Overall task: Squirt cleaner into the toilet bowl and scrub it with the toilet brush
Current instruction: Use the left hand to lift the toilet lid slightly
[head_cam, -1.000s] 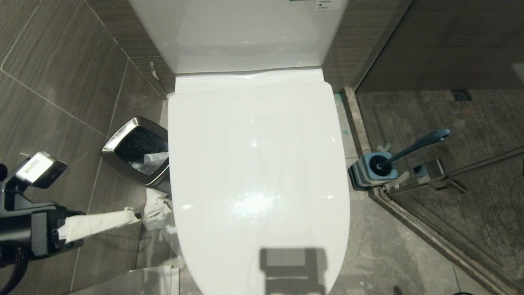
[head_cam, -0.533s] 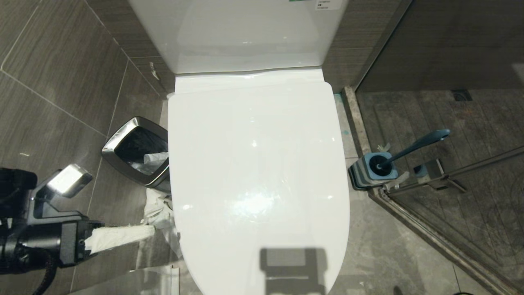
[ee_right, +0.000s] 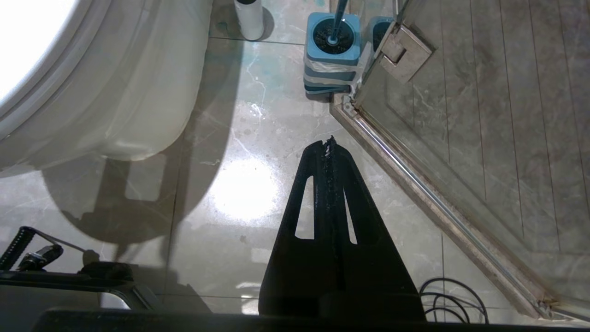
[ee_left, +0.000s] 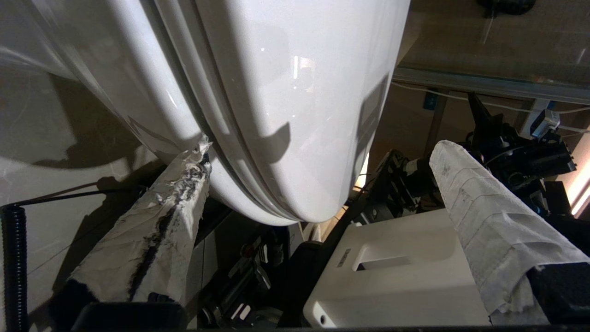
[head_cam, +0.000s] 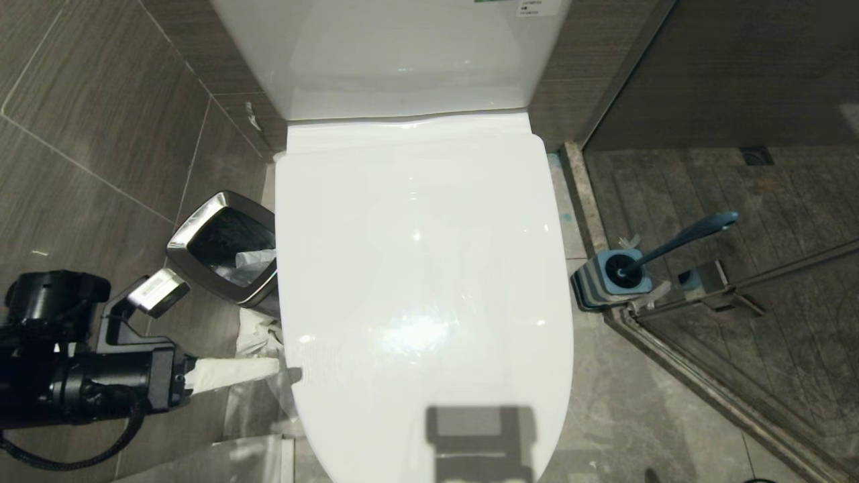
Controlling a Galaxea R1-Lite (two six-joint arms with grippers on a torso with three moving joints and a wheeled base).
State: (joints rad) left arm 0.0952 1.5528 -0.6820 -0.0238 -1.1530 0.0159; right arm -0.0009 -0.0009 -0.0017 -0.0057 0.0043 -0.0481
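Currently the toilet bowl (head_cam: 423,295) has its white lid down — the bowl's inside is covered. The left gripper (head_cam: 268,367) sits low at the toilet's left side, near the front of the lid edge, its paper-wrapped fingers (ee_left: 156,240) spread wide apart and holding nothing. In the left wrist view one finger's tip lies right at the seam under the lid rim; whether it touches cannot be told. The other finger (ee_left: 488,230) stands well clear of the porcelain.

The toilet brush (head_cam: 678,243) stands in its holder (head_cam: 607,278) on the floor (head_cam: 624,416) at the toilet's right side, beside the glass shower door's corner (head_cam: 671,302), handle leaning away from the bowl.

The right gripper (ee_right: 329,147) hangs over the floor tiles, black fingers pressed together, empty — brush holder ahead of it, apart.

A chrome-rimmed waste bin (head_cam: 225,248) stands against the toilet's left side. A white bottle, likely the cleaner, stands on the floor between the toilet and the brush holder.
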